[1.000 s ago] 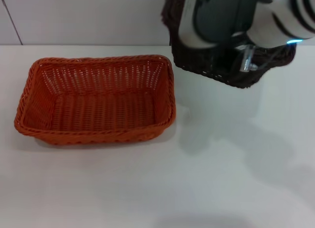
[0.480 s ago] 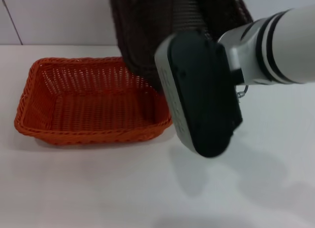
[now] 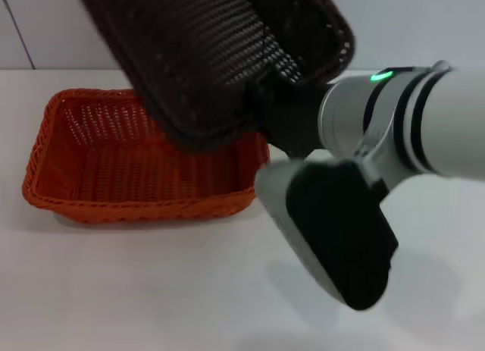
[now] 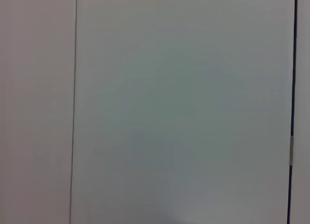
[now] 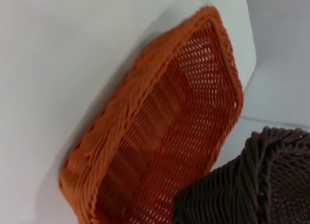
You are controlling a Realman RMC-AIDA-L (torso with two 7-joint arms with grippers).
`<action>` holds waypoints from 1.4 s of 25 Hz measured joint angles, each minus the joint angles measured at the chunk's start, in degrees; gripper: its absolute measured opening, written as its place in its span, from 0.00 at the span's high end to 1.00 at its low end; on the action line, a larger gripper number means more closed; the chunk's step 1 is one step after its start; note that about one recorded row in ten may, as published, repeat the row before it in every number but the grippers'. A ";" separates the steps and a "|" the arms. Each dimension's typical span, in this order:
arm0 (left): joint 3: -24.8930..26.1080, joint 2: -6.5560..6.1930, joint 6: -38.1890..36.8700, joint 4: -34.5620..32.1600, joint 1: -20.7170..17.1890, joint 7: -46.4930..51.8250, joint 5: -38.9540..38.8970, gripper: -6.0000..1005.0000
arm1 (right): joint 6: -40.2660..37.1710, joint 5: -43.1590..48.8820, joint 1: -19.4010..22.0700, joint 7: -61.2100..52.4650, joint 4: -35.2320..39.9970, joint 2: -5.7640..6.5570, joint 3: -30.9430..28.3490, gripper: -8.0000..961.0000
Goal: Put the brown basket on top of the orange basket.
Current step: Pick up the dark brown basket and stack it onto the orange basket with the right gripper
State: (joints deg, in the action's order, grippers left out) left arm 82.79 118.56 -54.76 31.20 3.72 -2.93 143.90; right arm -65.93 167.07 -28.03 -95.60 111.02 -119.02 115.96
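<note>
Head cam looks down over the table [image 3: 151, 290]; right wrist cam sits close, sharing both the orange basket [image 3: 114, 177] and brown basket [image 3: 204, 55]; left wrist cam faces a blank wall [image 4: 184, 108].

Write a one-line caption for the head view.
Right arm holds the tilted brown basket above the orange basket on the white table.

I see a dark brown open-weave brown basket [image 3: 220, 55] with braided rim at my right end effector, bright orange woven orange basket [image 3: 144, 158] beneath it, plain white desk [image 3: 151, 290], green light on my white-and-black arm [image 3: 394, 123]
</note>
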 joint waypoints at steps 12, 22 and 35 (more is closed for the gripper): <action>0.11 0.07 0.45 -0.76 0.48 1.18 -0.11 0.21 | 15.79 -1.80 7.87 20.26 -5.81 0.19 2.85 0.84; -0.53 0.17 0.45 -0.66 0.39 1.24 -1.67 0.21 | 18.71 -8.17 8.19 32.10 -9.04 2.14 2.54 0.84; -3.25 0.18 0.45 -0.20 -0.07 1.27 -4.18 0.21 | 21.20 -10.50 8.99 36.61 -9.88 5.70 1.85 0.84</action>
State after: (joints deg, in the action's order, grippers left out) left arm 79.54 118.74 -54.31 31.00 3.64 -1.67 139.72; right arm -44.74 156.57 -19.04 -58.99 101.14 -113.32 117.81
